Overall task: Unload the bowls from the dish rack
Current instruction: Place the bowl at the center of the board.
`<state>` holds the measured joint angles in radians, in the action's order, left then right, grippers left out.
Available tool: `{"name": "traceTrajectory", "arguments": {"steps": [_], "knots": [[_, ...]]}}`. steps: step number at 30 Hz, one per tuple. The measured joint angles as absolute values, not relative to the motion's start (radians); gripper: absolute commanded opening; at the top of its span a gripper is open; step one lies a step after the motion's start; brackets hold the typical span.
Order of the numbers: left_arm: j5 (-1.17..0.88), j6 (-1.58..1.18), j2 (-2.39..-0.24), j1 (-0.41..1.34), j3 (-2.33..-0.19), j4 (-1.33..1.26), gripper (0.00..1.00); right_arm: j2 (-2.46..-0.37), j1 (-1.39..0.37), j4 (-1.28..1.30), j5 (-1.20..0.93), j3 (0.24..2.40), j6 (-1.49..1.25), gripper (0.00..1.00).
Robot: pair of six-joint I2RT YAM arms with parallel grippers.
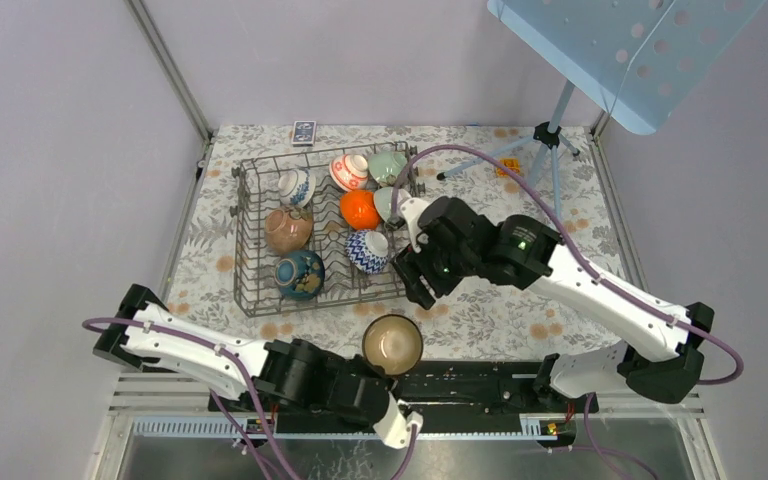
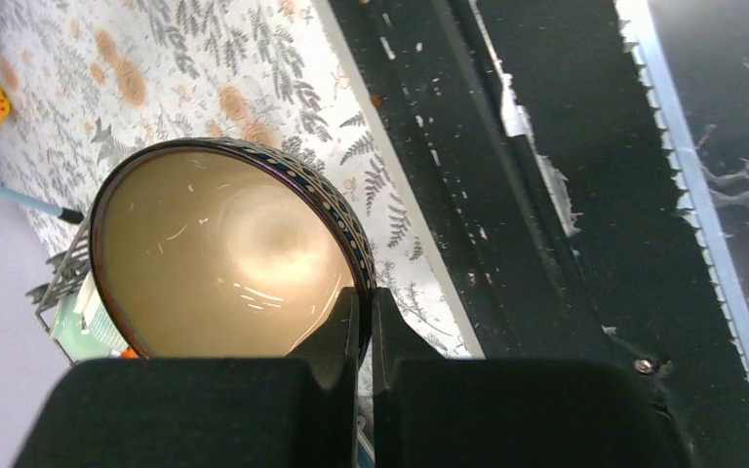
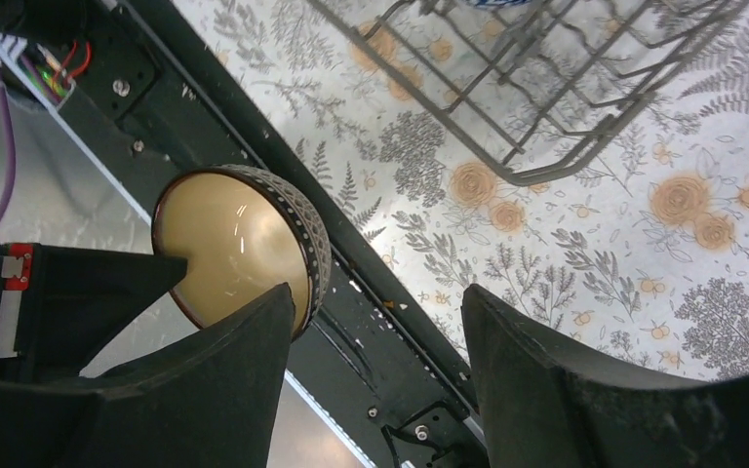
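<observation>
the grey wire dish rack (image 1: 250,262) sits on the floral tablecloth (image 1: 520,310) with several small painted bowls (image 1: 300,273) in it. in front of it, apart, a cream-lined bowl with a dark patterned rim (image 1: 392,343) is pinched at its rim by the left gripper (image 2: 364,302). the right gripper (image 3: 375,302) hangs open and empty by the rack's near right corner.

A: Where do your views sit?
B: Your top one hangs high above the near edge of the surface (image 1: 500,320), facing down. The left wrist one looks past the left pincer (image 2: 366,310), very close on the bowl (image 2: 215,253).
A: And the right?
B: Close too, tilted down past the right pincer (image 3: 375,312). All three share that bowl; top and right share the dish rack (image 3: 519,181) corner.
</observation>
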<state>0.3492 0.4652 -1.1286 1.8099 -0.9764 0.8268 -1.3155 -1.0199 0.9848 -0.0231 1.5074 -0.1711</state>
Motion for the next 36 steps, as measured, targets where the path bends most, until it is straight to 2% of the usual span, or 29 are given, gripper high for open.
{"name": "traceTrajectory", "arguments": {"steps": [14, 28, 36], "knots": [[0.386, 0.456, -1.127, 1.954, -0.902, 0.804, 0.0, -1.37, -1.294, 1.032, 0.104, 1.471, -0.176, 0.67], [0.365, 0.435, -1.087, 1.955, -0.887, 0.725, 0.0, -1.405, -1.376, 1.018, 0.142, 1.408, -0.26, 0.59], [0.355, 0.417, -1.079, 1.955, -0.874, 0.707, 0.0, -1.435, -1.378, 0.984, 0.149, 1.407, -0.27, 0.51]]}}
